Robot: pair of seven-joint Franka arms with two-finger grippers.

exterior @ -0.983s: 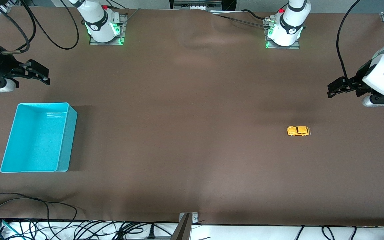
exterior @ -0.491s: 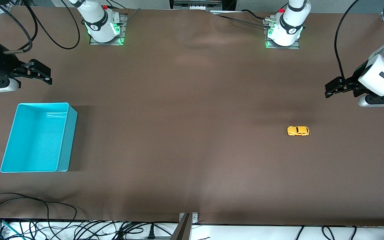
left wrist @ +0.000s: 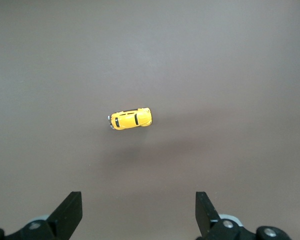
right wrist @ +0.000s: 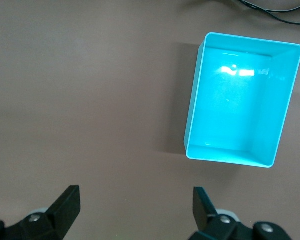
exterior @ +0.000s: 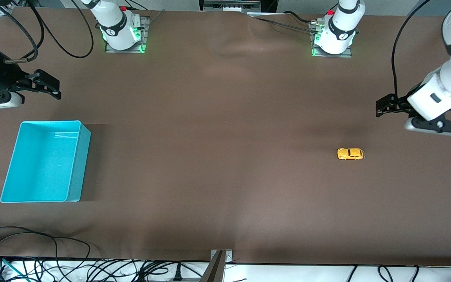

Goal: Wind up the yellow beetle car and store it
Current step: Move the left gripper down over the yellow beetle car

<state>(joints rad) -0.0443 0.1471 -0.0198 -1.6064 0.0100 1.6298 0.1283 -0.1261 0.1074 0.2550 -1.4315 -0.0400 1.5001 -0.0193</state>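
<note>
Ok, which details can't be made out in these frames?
- Yellow beetle car: too small in the front and left wrist views to show any winding mechanism.
- Left gripper: the left wrist view's edge crops the finger bases.
- Right gripper: the finger bases are likewise cropped in the right wrist view.
- Turquoise bin: the wall toward the right arm's end hides its outer face in the front view.

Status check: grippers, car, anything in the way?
Left gripper open, above table near car. Right gripper open, waiting near bin. Car on table, untouched. Nothing in the way.
</note>
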